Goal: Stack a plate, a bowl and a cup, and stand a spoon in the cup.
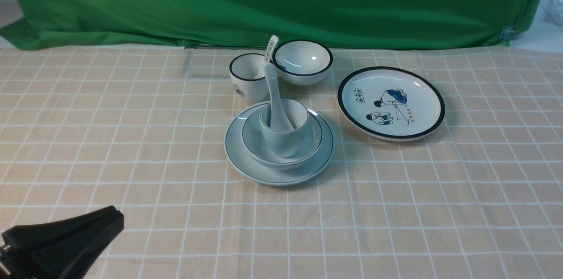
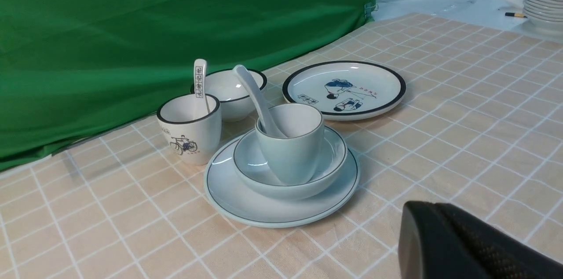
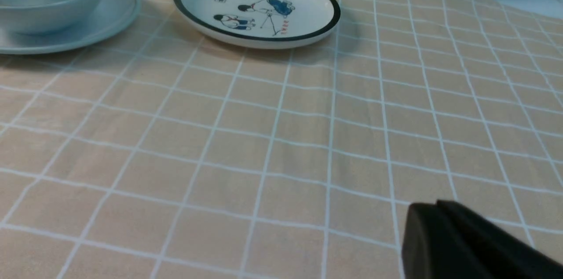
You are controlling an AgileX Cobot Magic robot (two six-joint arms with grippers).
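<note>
Closest to the camera in the front view is the left gripper (image 1: 115,217), low at the near left corner, black fingers pressed together with nothing between them, well apart from the dishes. The stack sits mid-surface: the plate (image 1: 246,162) flat on the checked cloth (image 1: 396,208), the bowl (image 1: 255,138) centred on it, the cup (image 1: 283,138) upright in the bowl, and the spoon (image 1: 276,103) standing in the cup, handle leaning up and back toward the far side. Just behind the stack there's a black-rimmed cup (image 1: 246,78) holding a printed spoon (image 1: 271,48), with a small black-rimmed bowl (image 1: 302,62) beside it. The cartoon plate (image 1: 391,103) lies to the right, near but not touching. The right gripper (image 3: 433,222) only shows in its own wrist view, fingers together and empty over bare cloth.
</note>
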